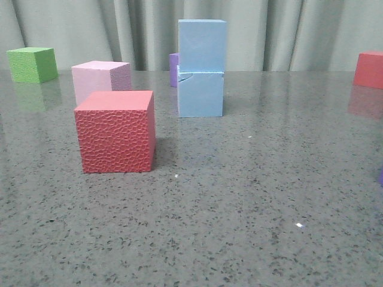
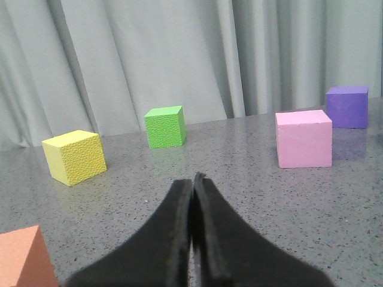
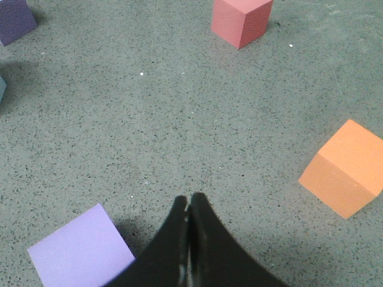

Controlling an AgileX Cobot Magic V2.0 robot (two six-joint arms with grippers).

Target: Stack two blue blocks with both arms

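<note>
Left tool point(image 2: 192, 197) pinched fully closed, empty, low over the grey speckled worktop point(image 1: 251, 197). Right tool point(image 3: 189, 221) likewise closed on nothing, above bare worktop. Upper blue block point(image 1: 202, 45) stacked squarely on the lower blue block point(image 1: 200, 94), cracked near its top edge. Textured red cube point(image 1: 116, 133) in front and left of that stack; pink cube point(image 1: 102, 79) just behind the red one; purple cube point(image 1: 174, 69) peeking out behind the stack.
</note>
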